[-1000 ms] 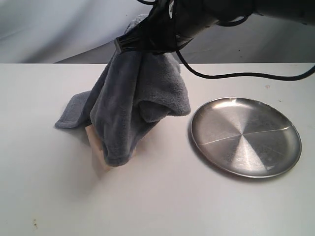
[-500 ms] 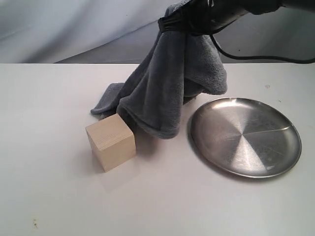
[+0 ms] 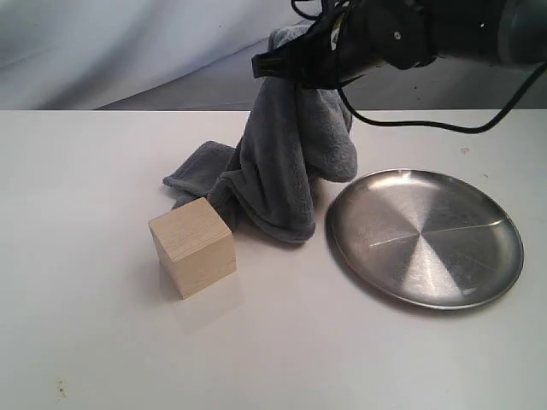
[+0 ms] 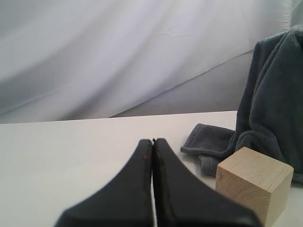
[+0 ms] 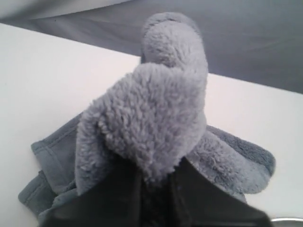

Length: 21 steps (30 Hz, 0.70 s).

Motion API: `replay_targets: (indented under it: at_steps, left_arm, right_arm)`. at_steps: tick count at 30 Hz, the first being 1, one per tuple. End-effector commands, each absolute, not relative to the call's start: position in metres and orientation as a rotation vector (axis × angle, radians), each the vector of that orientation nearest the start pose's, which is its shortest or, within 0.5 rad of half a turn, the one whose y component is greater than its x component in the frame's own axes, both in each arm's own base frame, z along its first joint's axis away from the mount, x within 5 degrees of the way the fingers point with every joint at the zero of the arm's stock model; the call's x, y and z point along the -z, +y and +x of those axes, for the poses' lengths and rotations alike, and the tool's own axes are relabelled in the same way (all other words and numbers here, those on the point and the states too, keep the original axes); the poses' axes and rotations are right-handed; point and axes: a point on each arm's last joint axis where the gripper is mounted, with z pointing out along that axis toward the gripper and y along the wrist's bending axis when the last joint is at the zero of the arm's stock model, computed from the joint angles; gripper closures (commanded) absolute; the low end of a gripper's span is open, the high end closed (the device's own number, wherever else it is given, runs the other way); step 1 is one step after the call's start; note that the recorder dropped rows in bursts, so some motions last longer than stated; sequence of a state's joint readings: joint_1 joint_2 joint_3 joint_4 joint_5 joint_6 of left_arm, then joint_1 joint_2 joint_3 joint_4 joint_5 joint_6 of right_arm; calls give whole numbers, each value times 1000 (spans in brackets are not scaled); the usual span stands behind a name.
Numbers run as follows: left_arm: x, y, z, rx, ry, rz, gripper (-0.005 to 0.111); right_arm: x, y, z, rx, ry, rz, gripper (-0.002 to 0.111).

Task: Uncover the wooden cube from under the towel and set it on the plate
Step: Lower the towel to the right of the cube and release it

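The wooden cube [image 3: 192,246] stands uncovered on the white table, left of the plate [image 3: 427,243], which holds nothing. Up at the back, my right gripper [image 3: 272,67] is shut on the blue-grey towel [image 3: 291,162]. The towel hangs down between cube and plate, and its lower folds lie on the table just behind the cube. The right wrist view shows the towel [image 5: 161,109] bunched between the fingers of the right gripper [image 5: 158,176]. My left gripper [image 4: 152,141] is shut and holds nothing, high over the table, with the cube [image 4: 253,182] and the towel [image 4: 274,109] beside it. It is out of the exterior view.
A grey cloth backdrop [image 3: 102,51] rises behind the table. The right arm's black cable [image 3: 444,128] loops over the table's far side above the plate.
The towel has been pulled up and rightward off the cube, which now stands bare. In the last half second the right gripper drifted slightly back to the left.
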State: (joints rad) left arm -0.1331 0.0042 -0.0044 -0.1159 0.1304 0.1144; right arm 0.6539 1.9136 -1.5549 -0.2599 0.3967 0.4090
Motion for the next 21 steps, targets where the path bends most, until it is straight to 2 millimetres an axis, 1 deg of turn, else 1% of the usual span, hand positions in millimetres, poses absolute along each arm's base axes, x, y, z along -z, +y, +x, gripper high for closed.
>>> replay_targets:
  at_steps: [1,8,11,14,17,21]
  left_arm:
    - [-201,-9,56,123,1610,119,107]
    - [-201,-9,56,123,1610,119,107]
    - [-201,-9,56,123,1610,119,107]
    - [-201,-9,56,123,1610,119,107]
    - [-201,-9,56,123,1610,119,107]
    - [-201,-9,56,123,1610,119,107]
  right_arm:
    - [-256,275,367,-414,2238,-493,108]
    - [-214,285,368,-473,2384,-505,108]
    - [-196,287,366,-453,2450,-562,108]
    - [-184,286,365,-421,2506,-602,108]
    - [-179,285,364,-411,2534,-611,108]
    - [-179,285,363,-412,2539,-610,108]
